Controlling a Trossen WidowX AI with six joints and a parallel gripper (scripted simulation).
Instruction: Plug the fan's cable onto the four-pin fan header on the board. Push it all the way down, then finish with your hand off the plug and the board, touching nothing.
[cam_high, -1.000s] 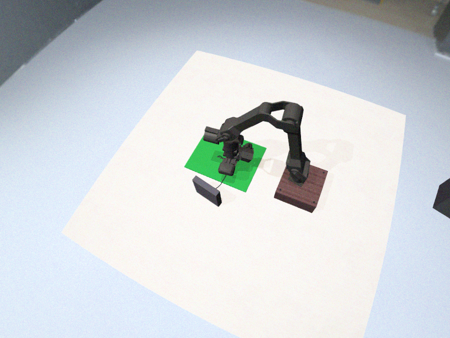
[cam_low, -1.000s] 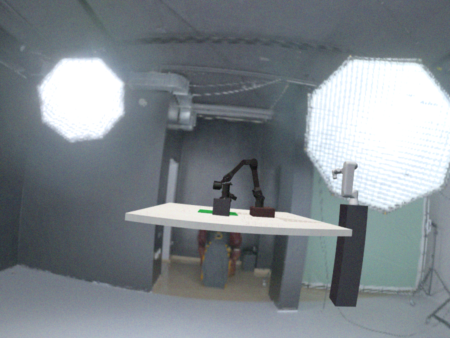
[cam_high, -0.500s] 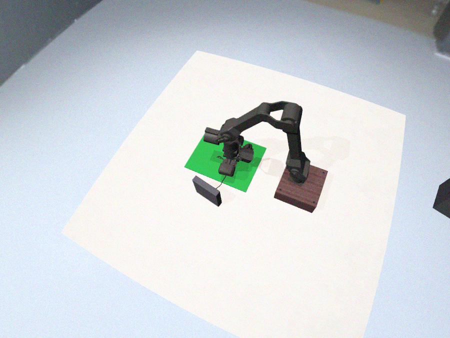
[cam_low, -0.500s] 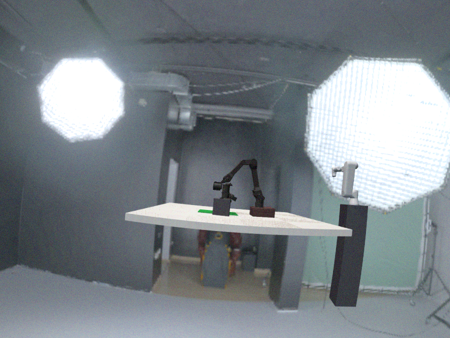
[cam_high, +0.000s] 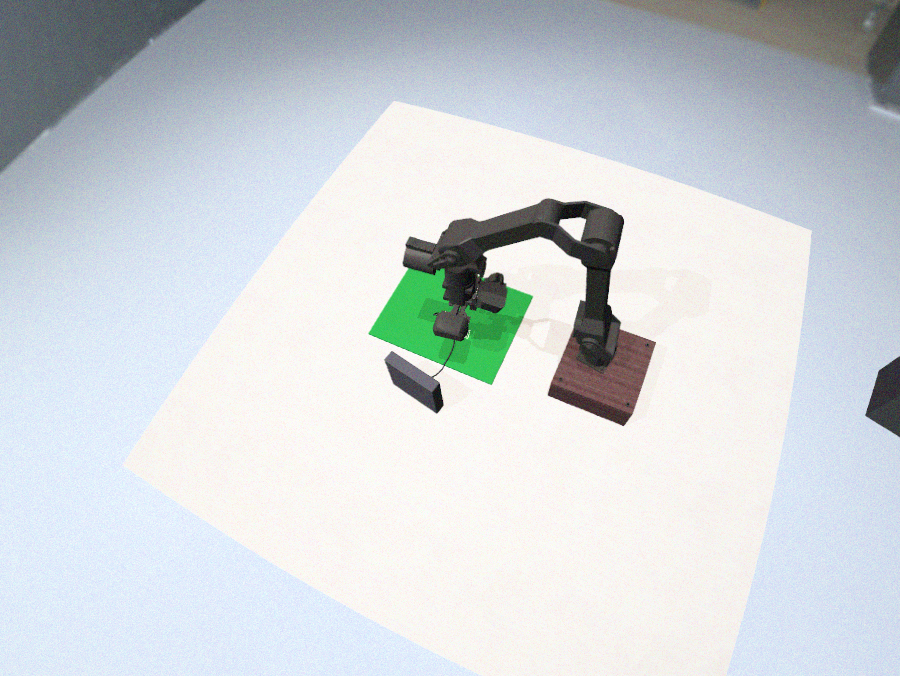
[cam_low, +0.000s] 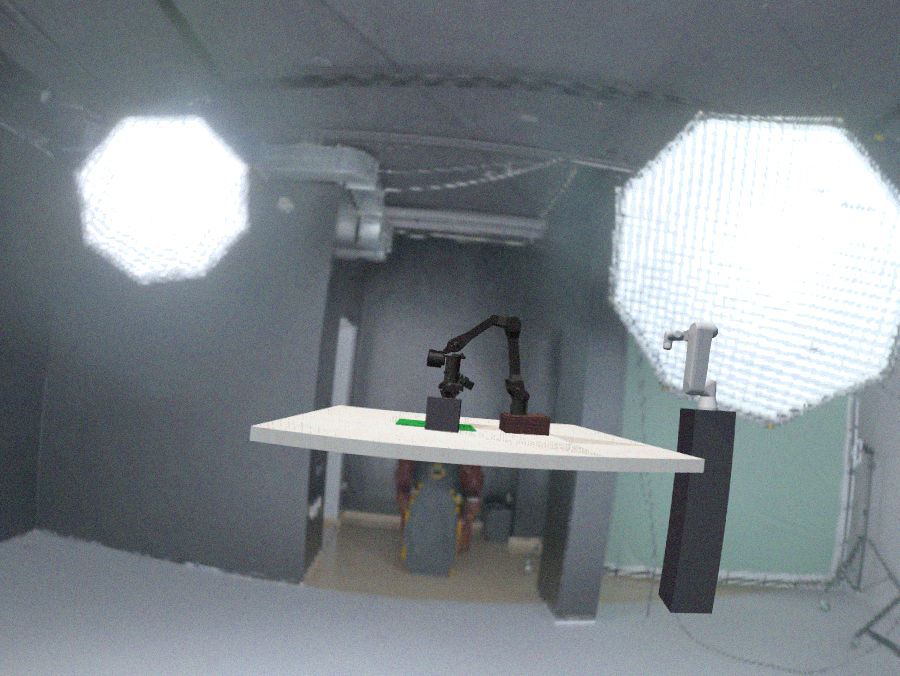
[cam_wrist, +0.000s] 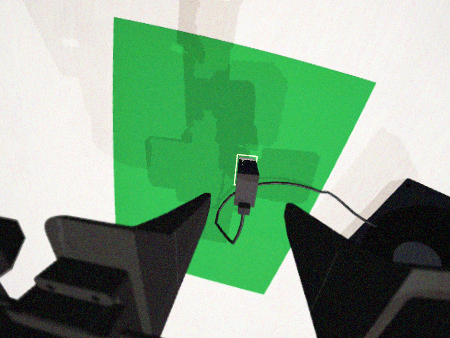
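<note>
The green board lies flat under my arm. In the wrist view the dark grey plug stands at the white-outlined header, its far black end within the outline. How deep it sits cannot be told. My gripper is open, with one finger on each side of the plug and a gap to both. The thin black cable loops from the plug's near end and runs right to the fan. In the top view my gripper hides the plug and header.
The fan stands upright on the white table just off the board's edge. The reddish-brown arm base is on the board's other side. A dark pedestal with a white arm stands beyond the table.
</note>
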